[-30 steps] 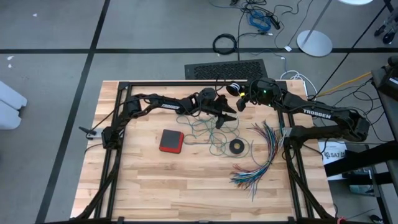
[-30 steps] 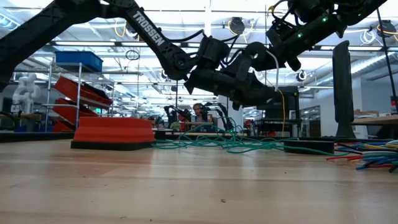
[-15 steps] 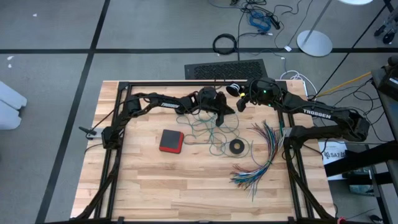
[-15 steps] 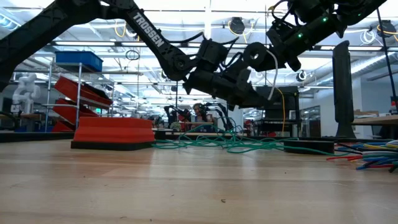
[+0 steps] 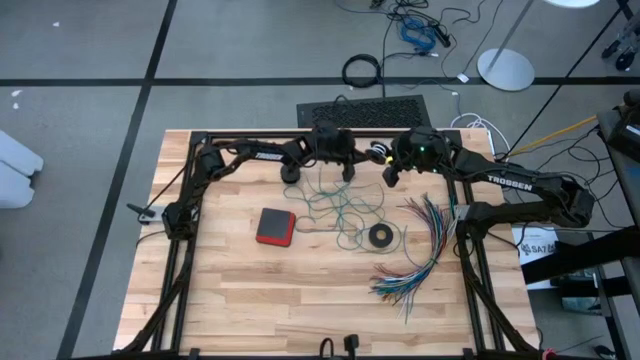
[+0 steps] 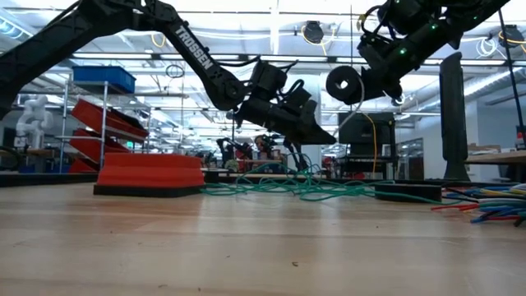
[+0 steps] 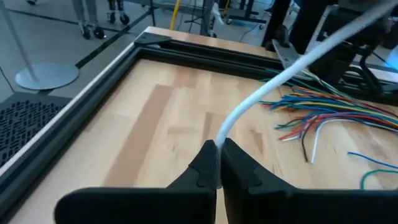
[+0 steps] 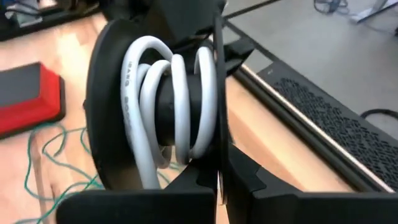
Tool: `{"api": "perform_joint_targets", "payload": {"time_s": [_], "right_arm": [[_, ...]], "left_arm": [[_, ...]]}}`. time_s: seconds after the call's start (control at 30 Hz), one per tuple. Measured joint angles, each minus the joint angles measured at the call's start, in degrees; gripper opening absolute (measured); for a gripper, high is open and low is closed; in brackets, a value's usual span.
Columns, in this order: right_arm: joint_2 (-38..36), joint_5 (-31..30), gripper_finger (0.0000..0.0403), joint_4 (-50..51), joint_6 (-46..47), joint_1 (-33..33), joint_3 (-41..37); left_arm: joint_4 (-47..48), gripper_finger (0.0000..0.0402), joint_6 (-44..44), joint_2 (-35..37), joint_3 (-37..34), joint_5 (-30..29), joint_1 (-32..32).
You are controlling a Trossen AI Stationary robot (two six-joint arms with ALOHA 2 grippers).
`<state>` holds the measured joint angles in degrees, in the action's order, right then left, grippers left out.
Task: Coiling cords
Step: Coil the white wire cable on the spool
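- The white cord [image 7: 298, 65] runs in a slack curve from between the left pincer [image 7: 217, 163] fingertips, which are pressed together on it, across to a black spool [image 8: 118, 106]; several white turns lie wound round the spool's core [image 8: 177, 102]
- The right pincer [image 8: 219, 177] is pressed together on the spool's thin black rim, holding it up off the desk [image 5: 300, 290]; in the low view the spool [image 6: 343, 85] hangs in the air just beside the left arm's wrist
- The teal-green cord [image 5: 340, 212] lies in loose tangled loops on the desk, below both pincers in the high view, near the far edge; it is not held by either
- In the high view the left pincer [image 5: 349, 170] and the right pincer [image 5: 388, 172] sit near each other, close to the desk's far rail
- A red block [image 5: 275, 226] lies on the desk beside the teal loops; a small black ring [image 5: 380, 236] lies on their other side; a fan of multicoloured wires [image 5: 425, 245] spreads further toward the right arm
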<state>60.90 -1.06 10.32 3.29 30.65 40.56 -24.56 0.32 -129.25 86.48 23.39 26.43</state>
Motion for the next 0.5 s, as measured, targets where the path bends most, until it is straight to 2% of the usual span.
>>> {"api": "perform_joint_targets", "payload": {"time_s": [0.5], "right_arm": [[0.00, 2.92, 0.0000, 11.07, -2.53, 0.00, 0.00]], "left_arm": [[-0.38, 0.0003, -7.96, 0.22, 0.02, 1.46, 1.05]]}}
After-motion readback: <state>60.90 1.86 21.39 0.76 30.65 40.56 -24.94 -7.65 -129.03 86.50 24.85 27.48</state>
